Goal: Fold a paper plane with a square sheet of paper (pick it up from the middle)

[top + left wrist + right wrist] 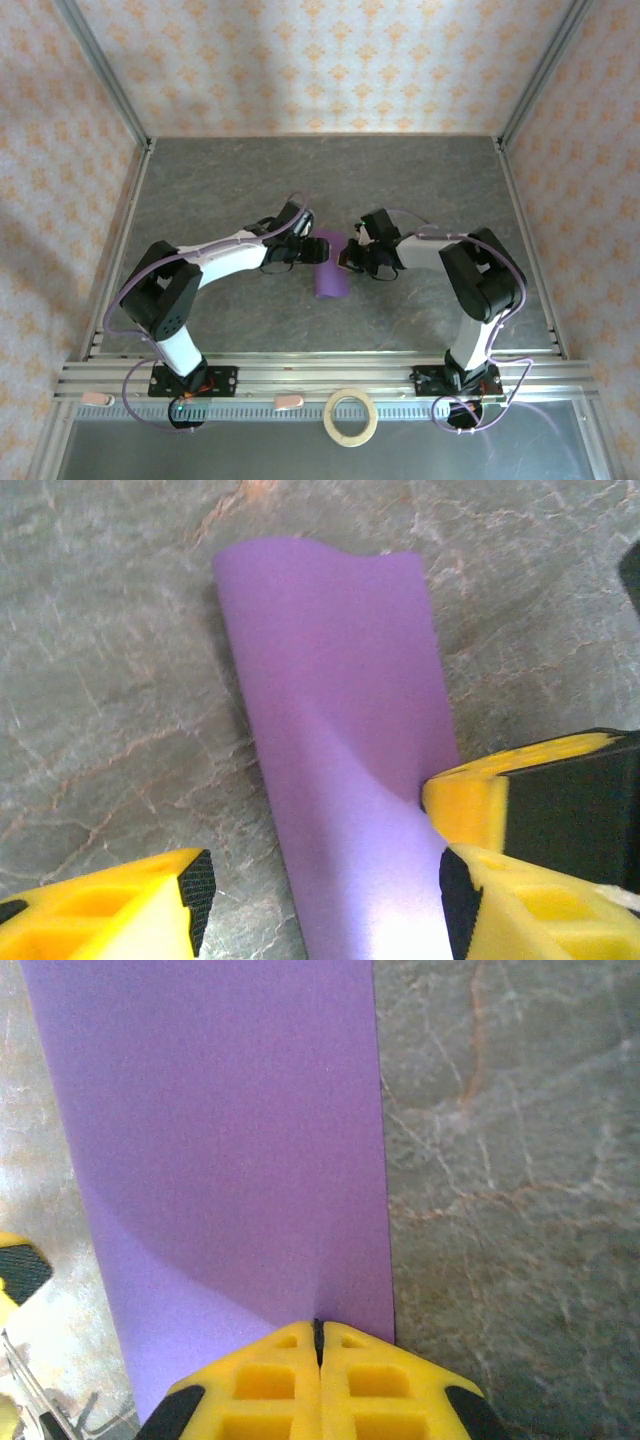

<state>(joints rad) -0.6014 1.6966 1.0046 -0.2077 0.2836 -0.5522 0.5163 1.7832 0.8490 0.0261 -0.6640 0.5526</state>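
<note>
Thin purple paper sheet (330,272), folded: right fingers (270,1385) clamped on its edge; left fingers (140,910) parted, astride it.

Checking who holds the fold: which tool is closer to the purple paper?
Right. The right tool is shut on the purple paper; the left tool stands open astride it, unclamped.

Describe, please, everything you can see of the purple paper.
The paper is thin, plain matte purple, seemingly doubled over into a narrow band with a soft bend and a wavy end. It lies at the middle of the table. The right claw is shut on its edge. The left claw stands open astride it; whether it touches is unclear.
</note>
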